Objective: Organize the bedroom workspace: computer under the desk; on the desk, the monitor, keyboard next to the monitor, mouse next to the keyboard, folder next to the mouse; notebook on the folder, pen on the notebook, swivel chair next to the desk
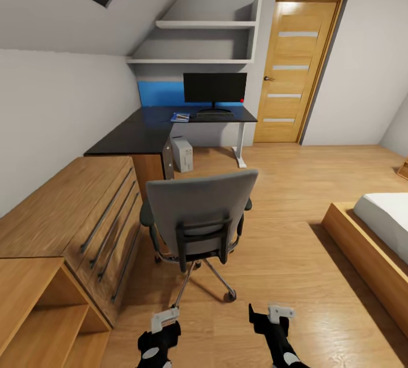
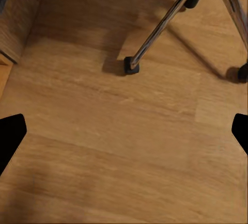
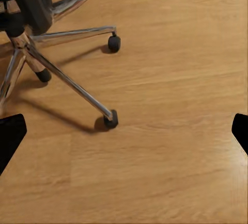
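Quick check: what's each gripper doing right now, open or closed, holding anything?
Left gripper: open, empty, above the wood floor.
Right gripper: open, empty, near the swivel chair base.

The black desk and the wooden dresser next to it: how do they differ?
The desk is glossy black with an L-shaped top; the dresser is light wood with a straight top. The desk carries a monitor; nothing shows on the dresser's top. The desk's far end stands on a white leg; the dresser reaches the floor with long bar-handled drawers. Both line the left wall.

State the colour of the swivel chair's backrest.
Grey, with black armrests; the swivel chair shows best in the head view.
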You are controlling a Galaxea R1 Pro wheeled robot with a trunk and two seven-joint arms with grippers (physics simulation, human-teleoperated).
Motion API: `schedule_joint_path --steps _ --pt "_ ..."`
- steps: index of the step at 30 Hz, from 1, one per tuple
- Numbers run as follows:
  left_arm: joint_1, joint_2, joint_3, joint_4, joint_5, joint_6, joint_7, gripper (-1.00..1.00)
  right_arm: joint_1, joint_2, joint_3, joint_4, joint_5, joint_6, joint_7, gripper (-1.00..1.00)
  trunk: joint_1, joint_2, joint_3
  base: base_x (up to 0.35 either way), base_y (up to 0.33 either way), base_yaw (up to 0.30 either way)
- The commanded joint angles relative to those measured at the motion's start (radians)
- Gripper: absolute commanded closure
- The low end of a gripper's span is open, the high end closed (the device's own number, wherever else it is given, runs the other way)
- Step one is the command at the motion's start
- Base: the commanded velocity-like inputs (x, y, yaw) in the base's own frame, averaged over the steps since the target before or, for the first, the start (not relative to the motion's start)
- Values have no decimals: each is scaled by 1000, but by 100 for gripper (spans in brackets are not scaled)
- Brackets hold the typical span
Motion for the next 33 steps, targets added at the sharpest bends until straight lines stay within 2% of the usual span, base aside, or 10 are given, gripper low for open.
schedule_joint_path --steps 1,2,3,6,13,19,22,28,30,33 --pt "-18 0 -5 5 8 8 8 -100 -17 1 8 -1 -4 12 -8 -100 4 -8 -4 0 0 0" --pt "-35 -2 -4 11 8 17 9 -100 -34 1 8 -1 -4 28 -8 -100 8 -15 -7 0 0 0" --pt "-110 -9 -2 39 11 57 11 -100 -101 4 7 -3 -6 88 -9 -100 12 -22 -11 0 0 0" --pt "-182 -13 6 56 25 90 12 -100 -147 6 2 -4 -10 118 -9 -100 23 -43 -20 0 0 0" --pt "-264 -13 65 67 66 113 12 -100 -188 7 -40 -12 -42 139 -8 -100 50 -92 -42 0 0 0" --pt "-279 -14 87 111 73 109 10 -100 -195 9 -43 -21 -43 138 0 -100 73 -134 -61 0 0 0" --pt "-283 -19 83 157 67 93 14 -100 -191 20 -35 -14 0 105 5 -100 80 -148 -67 0 0 0" --pt "-283 -32 49 148 67 59 16 -100 -190 51 -36 -13 35 72 4 -100 80 -148 -67 0 0 0" --pt "-283 -30 59 138 67 48 15 -100 -192 49 -36 -14 46 61 4 -100 80 -148 -67 0 0 0" --pt "-283 -20 76 121 68 54 13 -100 -194 44 -35 -17 29 65 4 -100 80 -148 -67 0 0 0"
